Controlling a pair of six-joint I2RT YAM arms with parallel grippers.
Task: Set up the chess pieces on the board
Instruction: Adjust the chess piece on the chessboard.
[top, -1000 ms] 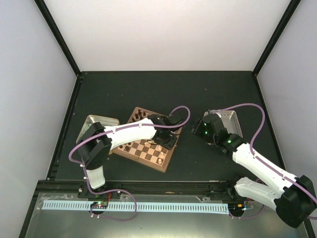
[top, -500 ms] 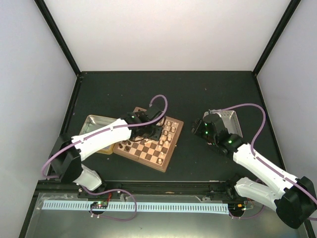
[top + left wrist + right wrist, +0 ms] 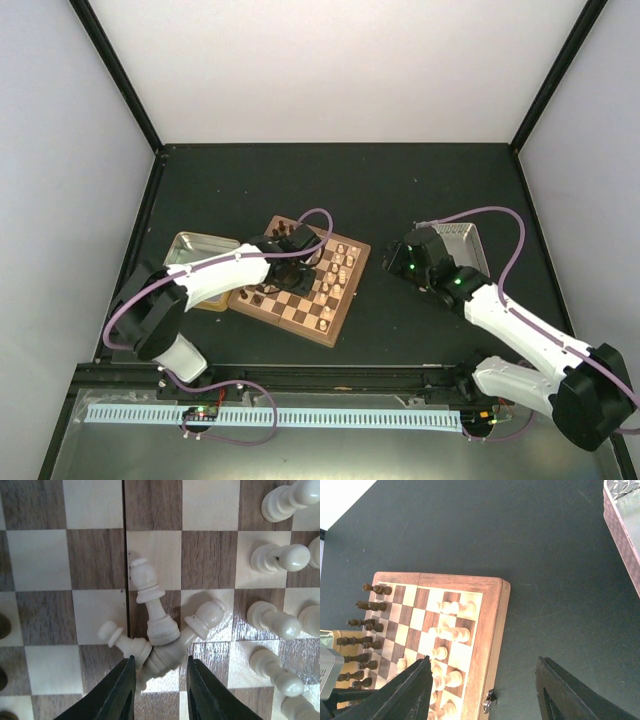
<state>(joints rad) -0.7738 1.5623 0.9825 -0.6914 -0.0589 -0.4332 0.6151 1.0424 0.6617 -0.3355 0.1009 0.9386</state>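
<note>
The board (image 3: 333, 322) lies left of the table's centre. Cream chess pieces (image 3: 340, 268) stand along its right side; they also show in the right wrist view (image 3: 451, 608). In the left wrist view, three cream pieces lie toppled in a heap (image 3: 162, 630) on the board's middle squares (image 3: 40, 560). My left gripper (image 3: 160, 680) is open just above them, its fingertips (image 3: 125, 680) either side of the heap's lowest base. My left gripper (image 3: 288, 268) hangs over the board's middle. My right gripper (image 3: 405, 262) is open and empty, off the board's right edge (image 3: 490, 630).
Dark brown chessmen (image 3: 367, 605) stand along the board's left side. A gold tin tray (image 3: 195, 255) sits left of the board. A pinkish-grey tray (image 3: 458, 238) sits behind the right arm and shows in the right wrist view (image 3: 622, 527).
My left gripper has swung left from the board's right side to its middle, over the toppled pieces. The right arm has shifted slightly left.
</note>
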